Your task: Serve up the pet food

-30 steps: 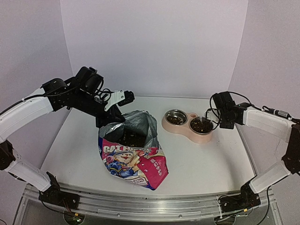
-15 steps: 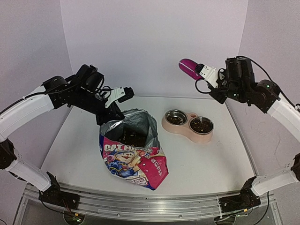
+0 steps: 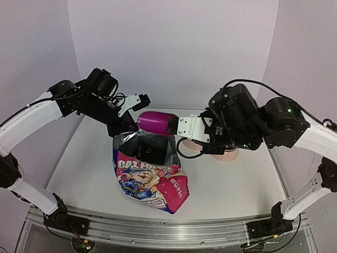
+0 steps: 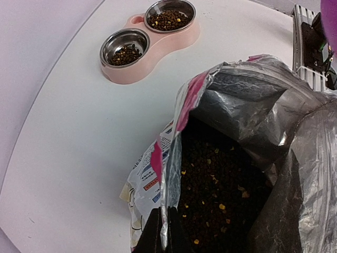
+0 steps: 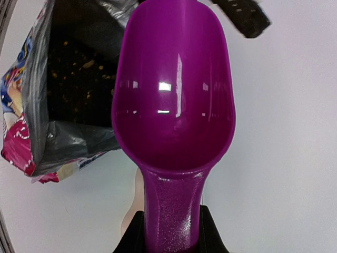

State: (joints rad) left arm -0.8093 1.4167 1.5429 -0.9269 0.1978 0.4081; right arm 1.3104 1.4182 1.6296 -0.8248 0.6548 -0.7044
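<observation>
The pet food (image 4: 216,184), small dark brown pellets with a few yellow bits, fills the bottom of the open pouch (image 3: 152,182). The pouch stands left of centre in the top view, its glossy pink, blue and white front with the cartoon cat facing the bottom of the frame. Its silver-lined mouth gapes upward. In the right wrist view the same pellets (image 5: 73,68) show in the upper left, inside the dark mouth.

More pellets lie in the two steel bowls (image 4: 109,42) of the pink feeder (image 4: 174,45), which sits at the top of the left wrist view, well apart from the pouch. The bowl further up the frame holds more than the lower one.

The left gripper (image 4: 162,226) has its fingers together on the pouch's rim at the bottom of its own view, pinching the foil edge. In the top view it meets the upper left corner of the mouth.

The magenta scoop (image 3: 155,123) lies level just above the upper edge of the pouch's mouth, near the middle of the top view. Its hollow (image 5: 174,89) shows bare, shiny plastic. The right gripper (image 5: 168,232) is clamped on the scoop's handle, one black finger on each side. The right arm covers most of the feeder in the top view.

All stands on the white table (image 3: 231,190).
</observation>
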